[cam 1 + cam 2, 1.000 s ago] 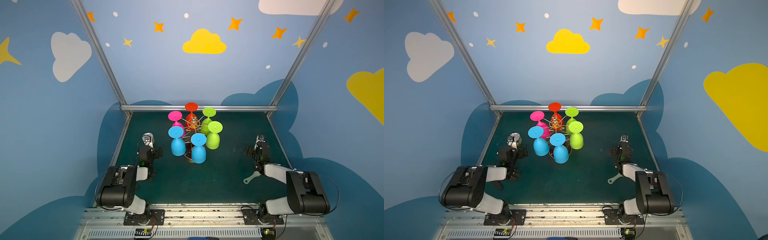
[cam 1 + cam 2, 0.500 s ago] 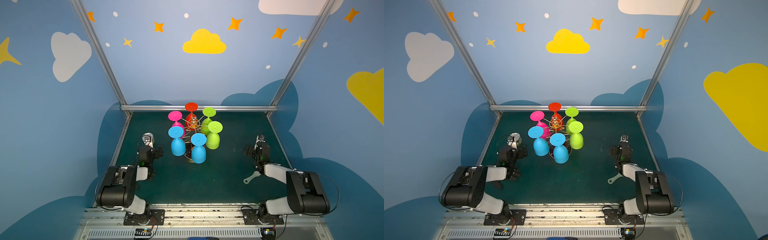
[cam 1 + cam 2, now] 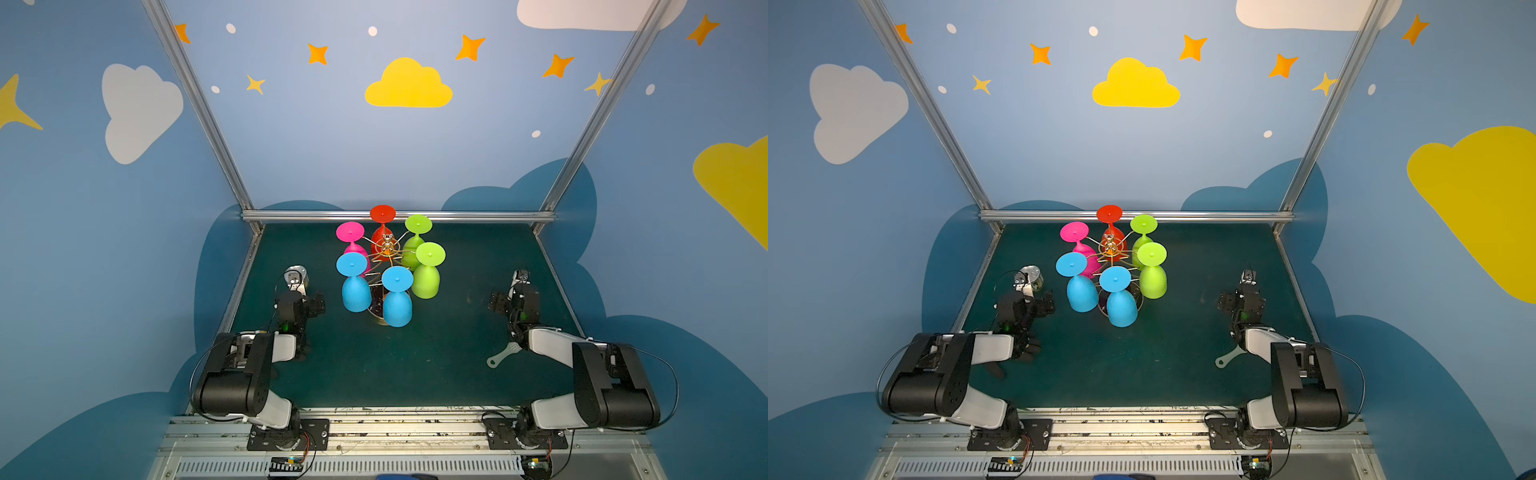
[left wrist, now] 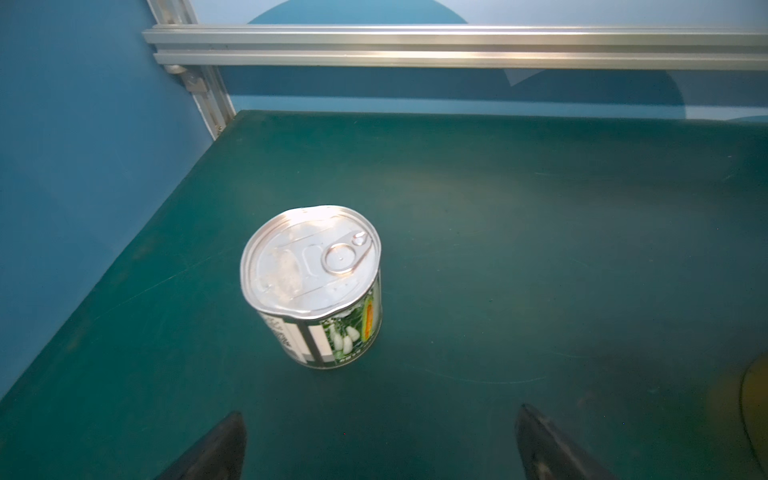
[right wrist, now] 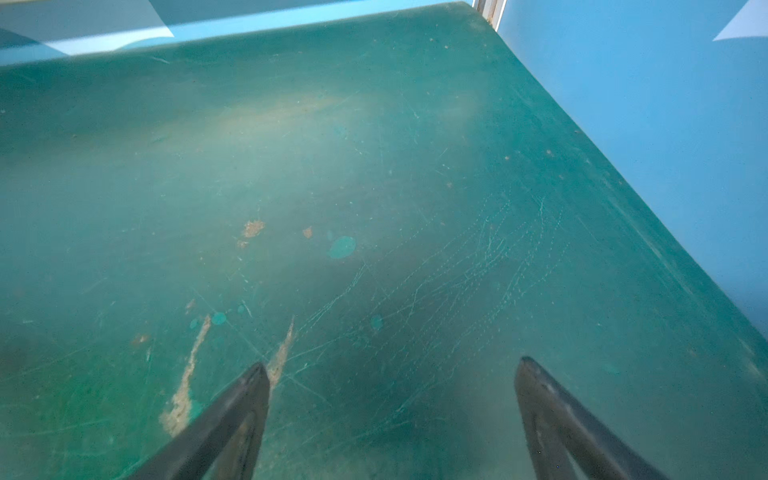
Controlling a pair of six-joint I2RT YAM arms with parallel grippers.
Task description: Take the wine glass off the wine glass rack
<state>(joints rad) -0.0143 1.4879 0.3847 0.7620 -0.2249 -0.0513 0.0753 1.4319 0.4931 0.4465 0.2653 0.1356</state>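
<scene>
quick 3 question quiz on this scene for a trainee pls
1. How many glasses hang on the wine glass rack?
2. Fill in: on the table ahead of the left gripper stands a ___.
3. True or false: the right gripper is shut on a glass.

Key: 1 six. 2 tin can. 3 false: it is open and holds nothing.

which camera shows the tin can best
Left wrist view: the can stands close, lid, pull tab and label clear. Both top views show only its silver top, small and distant. The right wrist view misses it.
</scene>
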